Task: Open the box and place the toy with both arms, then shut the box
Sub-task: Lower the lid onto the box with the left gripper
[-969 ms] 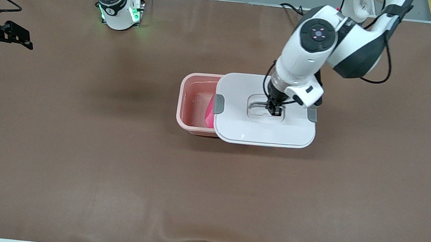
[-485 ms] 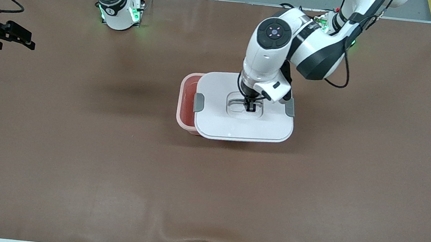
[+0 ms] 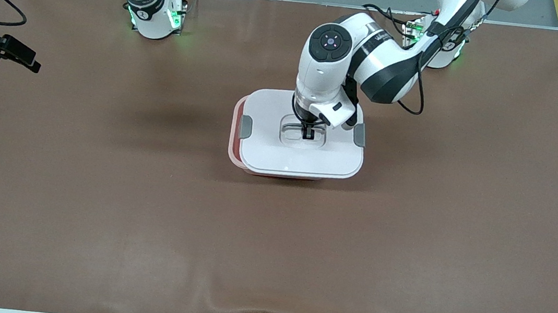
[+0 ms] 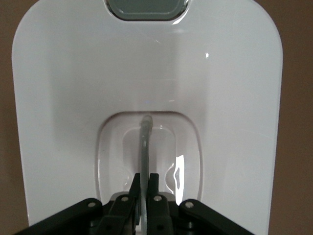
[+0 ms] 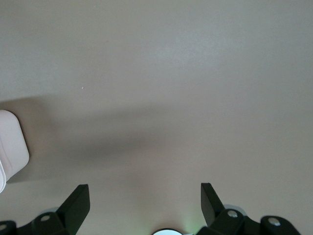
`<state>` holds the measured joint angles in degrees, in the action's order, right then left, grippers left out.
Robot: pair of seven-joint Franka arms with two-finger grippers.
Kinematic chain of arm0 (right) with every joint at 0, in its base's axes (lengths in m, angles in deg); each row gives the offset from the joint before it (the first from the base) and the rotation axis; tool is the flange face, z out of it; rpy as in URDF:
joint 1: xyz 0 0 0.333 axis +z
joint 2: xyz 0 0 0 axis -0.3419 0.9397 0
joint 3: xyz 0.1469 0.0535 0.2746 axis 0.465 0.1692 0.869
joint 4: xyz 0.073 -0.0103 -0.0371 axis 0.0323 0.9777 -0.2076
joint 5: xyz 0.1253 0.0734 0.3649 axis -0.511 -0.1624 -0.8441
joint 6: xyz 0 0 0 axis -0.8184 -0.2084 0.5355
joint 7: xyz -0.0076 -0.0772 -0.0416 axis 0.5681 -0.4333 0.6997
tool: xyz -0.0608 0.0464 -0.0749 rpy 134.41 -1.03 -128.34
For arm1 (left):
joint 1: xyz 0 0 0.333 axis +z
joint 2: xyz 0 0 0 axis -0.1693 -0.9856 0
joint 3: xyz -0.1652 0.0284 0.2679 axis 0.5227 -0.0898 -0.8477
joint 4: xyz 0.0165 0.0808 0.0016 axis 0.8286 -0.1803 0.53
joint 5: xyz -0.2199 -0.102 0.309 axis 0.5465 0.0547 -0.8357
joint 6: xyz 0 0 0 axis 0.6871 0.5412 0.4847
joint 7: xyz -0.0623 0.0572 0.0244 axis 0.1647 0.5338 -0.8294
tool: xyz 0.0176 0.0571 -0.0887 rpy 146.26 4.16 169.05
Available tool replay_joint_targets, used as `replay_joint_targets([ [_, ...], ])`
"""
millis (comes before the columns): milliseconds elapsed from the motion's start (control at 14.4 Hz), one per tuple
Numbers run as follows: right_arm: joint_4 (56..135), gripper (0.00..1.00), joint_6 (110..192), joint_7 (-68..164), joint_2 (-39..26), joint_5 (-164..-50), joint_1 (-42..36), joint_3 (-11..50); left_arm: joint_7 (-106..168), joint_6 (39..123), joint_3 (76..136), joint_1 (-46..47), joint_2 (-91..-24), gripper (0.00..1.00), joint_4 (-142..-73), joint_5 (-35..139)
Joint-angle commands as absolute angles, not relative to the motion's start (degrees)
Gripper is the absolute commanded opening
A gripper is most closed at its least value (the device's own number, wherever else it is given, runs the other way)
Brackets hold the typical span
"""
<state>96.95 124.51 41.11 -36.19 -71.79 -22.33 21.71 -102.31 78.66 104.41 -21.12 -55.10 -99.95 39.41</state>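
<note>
From the front view you can see the left gripper clenched on the grey handle sunk in the middle of the white lid, and the lid sits almost squarely over the pink tub, which shows only as a thin pink strip along the edge toward the right arm's end of the table and a sliver under the lid's edge nearest the camera. The toy is not visible here; with the lid covering the tub you can only judge that it is probably inside. The two grey side clips stick out at the lid's short ends, and whether they are latched you cannot tell. The right gripper waits at the table's edge at the right arm's end, well apart from the box. In the left wrist view your left gripper's fingers are pinched tight around the thin grey handle in its recess, with one grey clip at the lid's edge. In the right wrist view the fingers stand spread wide with nothing between them, over bare table, and a pale pink corner of the tub shows off to one side. By my reading, opening and placing are done; what remains is to seat the lid fully, let go of the handle, and possibly press the clips.
</note>
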Motion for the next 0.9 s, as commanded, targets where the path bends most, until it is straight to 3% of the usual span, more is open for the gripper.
replay_joint_targets([
  [0,95.95,1.0,124.44,40.96,-35.64,-70.22,-23.33,22.35,-105.03,79.11,104.2,-23.03,-56.82,0.0,-98.43,37.0],
  [346,88.75,1.0,124.18,40.17,-30.89,-69.25,-23.77,22.26,-106.97,80.07,104.29,-23.56,-57.34,0.0,-98.78,35.58],
  [831,87.95,1.0,124.27,40.08,-30.62,-71.35,-21.4,22.52,-108.11,81.74,104.29,-25.41,-58.49,0.0,-99.83,34.7],
])
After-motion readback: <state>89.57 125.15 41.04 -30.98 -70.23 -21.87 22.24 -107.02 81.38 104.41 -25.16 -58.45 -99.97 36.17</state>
